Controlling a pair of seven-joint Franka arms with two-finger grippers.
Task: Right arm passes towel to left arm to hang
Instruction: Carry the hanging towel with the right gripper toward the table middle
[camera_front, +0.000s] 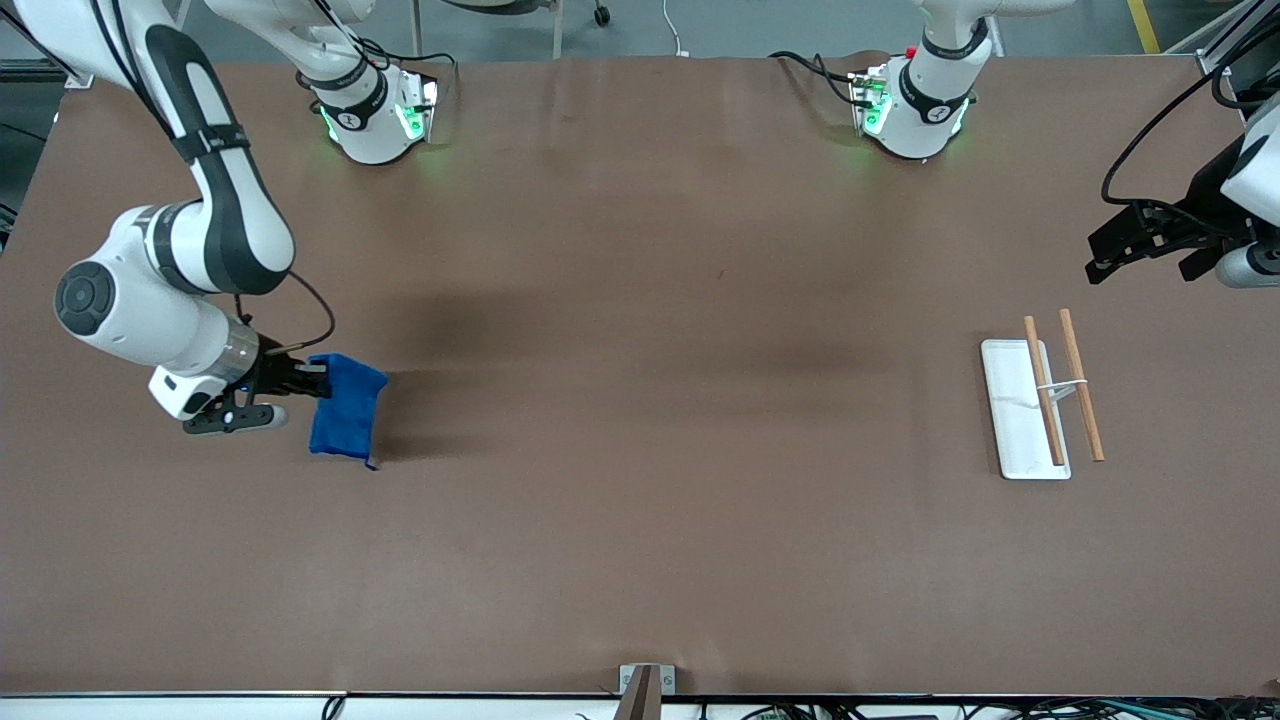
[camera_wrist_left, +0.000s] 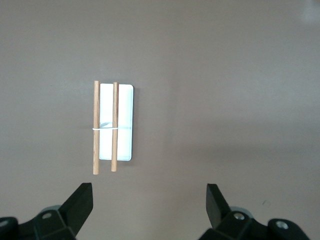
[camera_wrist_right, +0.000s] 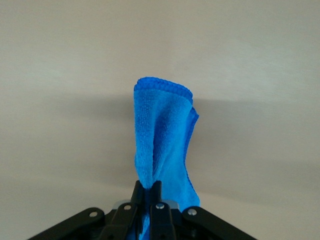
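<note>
At the right arm's end of the surface (camera_front: 640, 560), the right pincer (camera_front: 312, 380) is clamped on one edge of the towel (camera_front: 346, 405). The right wrist view shows its fingers (camera_wrist_right: 156, 192) pressed together on the blue cloth, which hangs from them in a loose fold. The towel seems lifted clear of the surface, with its shadow cast beside it, though whether its lowest corner brushes the top is hard to tell.

The middle of the surface lies between the two arms, well apart from both.

Toward the left arm's end stands the rack (camera_front: 1045, 400): a white base with two wooden rods over it. The left pincer (camera_front: 1150, 245) waits in the air above the surface close to the rack, its jaws spread wide and holding nothing; its wrist view looks down on the rack.

So the pickup looks done. Left to do, by my reading: carry the towel toward the middle, hand it to the left pincer, release, then drape it over the rods.
</note>
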